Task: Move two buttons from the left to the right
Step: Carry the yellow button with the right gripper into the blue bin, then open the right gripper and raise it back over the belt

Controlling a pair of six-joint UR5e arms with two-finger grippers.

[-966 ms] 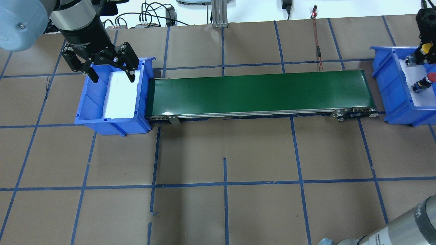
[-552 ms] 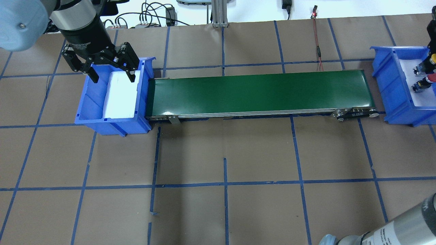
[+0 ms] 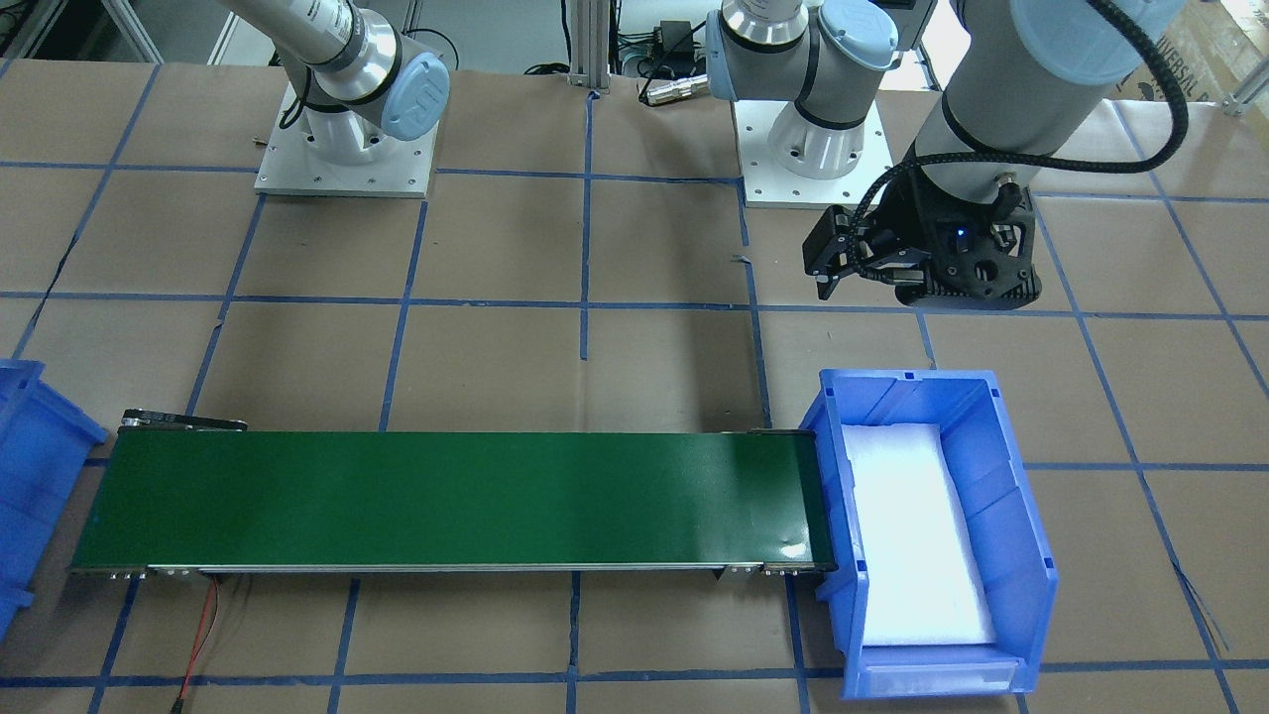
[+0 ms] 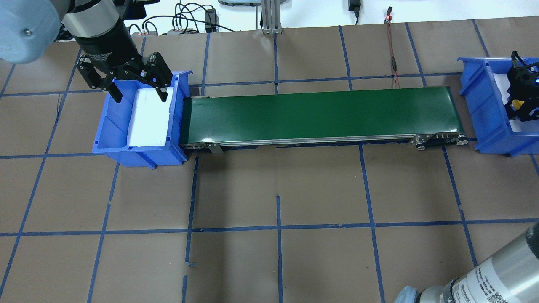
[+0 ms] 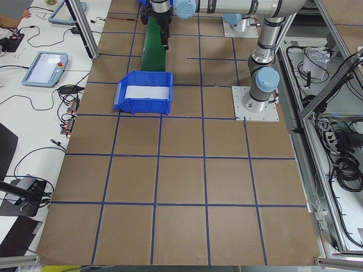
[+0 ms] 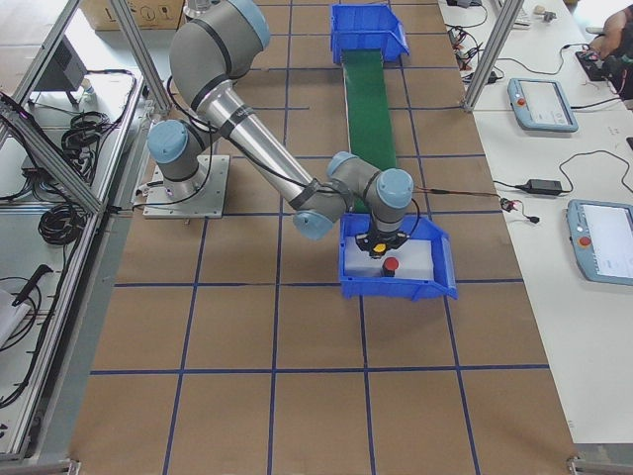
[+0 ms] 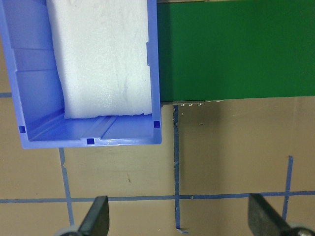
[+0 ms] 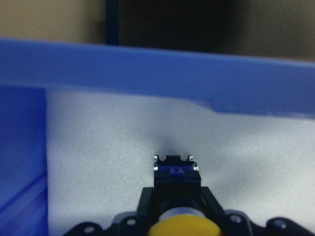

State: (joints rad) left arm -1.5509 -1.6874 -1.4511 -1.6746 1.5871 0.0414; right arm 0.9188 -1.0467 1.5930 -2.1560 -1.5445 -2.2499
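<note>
The yellow button (image 8: 184,227) sits between the fingers of my right gripper (image 8: 178,194), its black body (image 8: 174,173) pointing at the white foam in the right blue bin (image 8: 147,64). In the overhead view the right gripper (image 4: 521,101) is low inside that bin (image 4: 480,97), with the yellow cap (image 4: 516,103) showing. The red button (image 6: 392,264) lies on the foam beside the gripper (image 6: 376,247); in the overhead view it is hidden. My left gripper (image 4: 140,98) is open and empty above the left blue bin (image 4: 109,147).
A green conveyor belt (image 4: 320,113) runs between the two bins. The left bin (image 3: 1021,516) holds only a white foam pad (image 3: 917,535). A red wire (image 4: 393,63) lies behind the belt. Brown paper with blue tape lines covers the table.
My right gripper has come down and forward into the right bin with the yellow button, and now covers the red button in the overhead view. The left arm has not moved.
</note>
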